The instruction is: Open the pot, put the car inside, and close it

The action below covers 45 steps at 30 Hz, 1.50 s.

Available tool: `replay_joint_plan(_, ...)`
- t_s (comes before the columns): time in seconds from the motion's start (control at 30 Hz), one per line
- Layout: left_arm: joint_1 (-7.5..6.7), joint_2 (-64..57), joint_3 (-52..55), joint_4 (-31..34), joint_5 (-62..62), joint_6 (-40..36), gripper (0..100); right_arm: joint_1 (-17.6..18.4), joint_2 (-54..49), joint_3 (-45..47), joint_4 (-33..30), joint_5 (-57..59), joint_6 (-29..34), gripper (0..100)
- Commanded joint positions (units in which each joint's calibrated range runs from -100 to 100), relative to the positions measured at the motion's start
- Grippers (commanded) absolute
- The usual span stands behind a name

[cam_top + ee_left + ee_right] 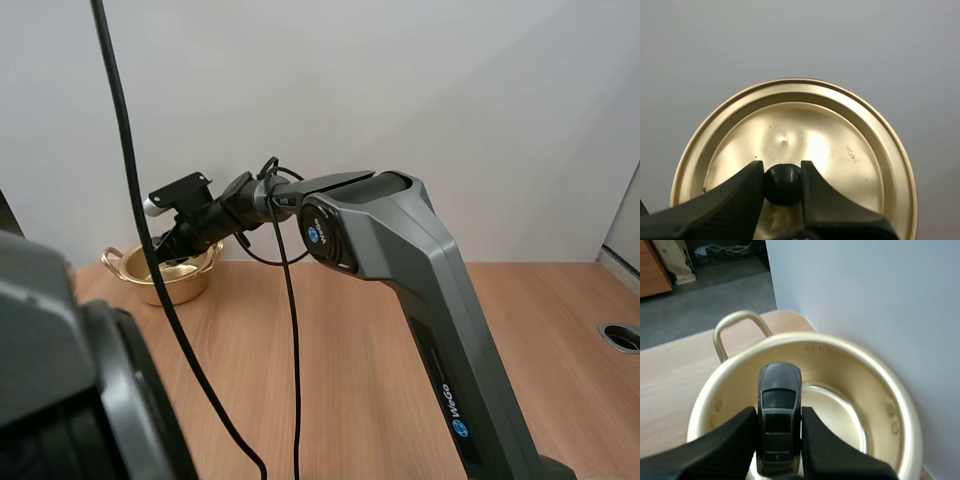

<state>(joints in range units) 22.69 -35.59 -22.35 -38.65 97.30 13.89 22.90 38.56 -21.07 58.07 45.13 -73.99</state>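
The gold pot (172, 280) stands open at the far left of the table, against the wall. My right gripper (170, 250) reaches over it. In the right wrist view my right gripper (779, 440) is shut on a small black car (779, 415), held nose-first above the pot's hollow (840, 410). In the left wrist view my left gripper (782, 182) is shut on the black knob (783, 184) of the gold lid (840, 150), which is held up in front of a plain wall.
The wooden table (340, 350) stretches bare to the right of the pot. A round grommet hole (622, 335) sits at the right edge. The pot's loop handle (737, 330) points toward the table's corner.
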Motion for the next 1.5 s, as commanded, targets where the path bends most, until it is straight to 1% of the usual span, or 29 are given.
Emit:
replay_joint_plan(0.0,0.04,0.1,0.0,0.1,0.0,0.0,0,0.0,0.8,-0.1,0.0,-2.0,-0.6,0)
replay_joint_plan(0.23,0.04,0.7,0.0,0.1,2.3,1.5,0,0.0,2.0,-0.1,-1.7,-4.1,-0.9,1)
replay_joint_plan(0.27,0.04,0.9,0.0,0.1,2.7,1.5,0,0.0,2.0,-0.1,-1.7,-4.1,-0.9,7)
replay_joint_plan(0.3,0.04,1.2,0.0,0.1,2.7,1.5,0,0.0,2.0,-0.1,-1.8,-4.8,-0.9,22)
replay_joint_plan(0.33,0.04,1.3,0.0,0.1,2.7,1.5,0,0.0,2.0,-0.1,-2.1,-4.9,-0.8,31)
replay_joint_plan(0.4,0.04,1.6,0.0,0.1,2.7,1.5,0,0.0,2.0,-0.1,-2.4,-5.9,-0.5,53)
replay_joint_plan(0.43,0.04,1.6,0.0,0.1,2.7,1.5,0,0.0,2.0,-0.1,-2.4,-6.2,-0.1,62)
replay_joint_plan(0.5,0.04,2.0,0.0,0.1,2.7,1.5,0,0.0,2.0,-0.1,-3.1,-6.6,0.9,71)
replay_joint_plan(0.53,0.04,1.9,0.0,0.1,2.7,1.5,0,0.0,1.9,-0.1,-3.7,-6.6,1.2,71)
replay_joint_plan(0.57,0.04,2.1,0.0,0.1,2.7,1.5,0,0.0,1.7,-0.1,-4.5,-6.6,1.9,69)
replay_joint_plan(0.6,0.04,2.2,0.0,0.1,2.7,1.5,0,0.0,1.3,-0.1,-5.7,-6.6,2.7,64)
replay_joint_plan(0.63,0.04,2.5,0.0,0.1,2.7,1.5,0,-0.1,0.8,-0.1,-7.0,-6.2,3.4,55)
replay_joint_plan(0.67,0.04,2.9,0.0,0.1,2.7,1.5,0,-0.2,0.1,-0.1,-7.5,-5.7,3.6,43)
replay_joint_plan(0.7,0.04,3.2,0.0,0.1,2.7,1.5,0,-0.3,-0.8,-0.1,-7.9,-5.2,3.6,30)
replay_joint_plan(0.73,0.04,3.8,0.0,0.1,2.7,1.5,0,-0.6,-1.7,-0.1,-8.3,-3.9,4.5,19)
replay_joint_plan(0.77,0.04,4.2,0.0,0.1,2.7,1.6,0,-0.9,-3.0,-0.1,-9.0,-2.1,5.6,5)
replay_joint_plan(0.8,0.04,4.8,0.0,0.2,2.7,1.6,0,-1.3,-4.4,-0.1,-10.2,0.0,7.3,0)
replay_joint_plan(0.87,0.04,6.2,0.0,0.4,2.7,2.7,0,-2.0,-7.2,-0.1,-12.1,4.4,10.3,0)
replay_joint_plan(0.97,0.04,8.4,0.0,1.5,2.7,3.4,0,-3.3,-11.5,-0.1,-14.0,11.0,12.5,0)
replay_joint_plan(1.07,0.04,11.9,0.0,3.2,2.7,4.6,0,-5.3,-16.7,-0.1,-19.3,20.4,16.7,0)
replay_joint_plan(1.1,0.04,13.3,0.4,3.9,2.7,5.0,0,-6.0,-18.2,-0.1,-22.0,24.3,18.3,0)
replay_joint_plan(1.27,0.04,20.2,6.9,6.4,2.7,7.0,0,-9.6,-25.1,-0.1,-30.2,33.4,23.0,0)
replay_joint_plan(1.37,0.04,24.6,12.7,6.0,2.7,9.4,0,-12.1,-29.7,-0.1,-30.8,37.5,23.9,0)
replay_joint_plan(1.47,0.04,29.1,17.2,4.3,2.7,11.3,0,-14.5,-33.9,-0.1,-30.7,40.7,24.4,0)
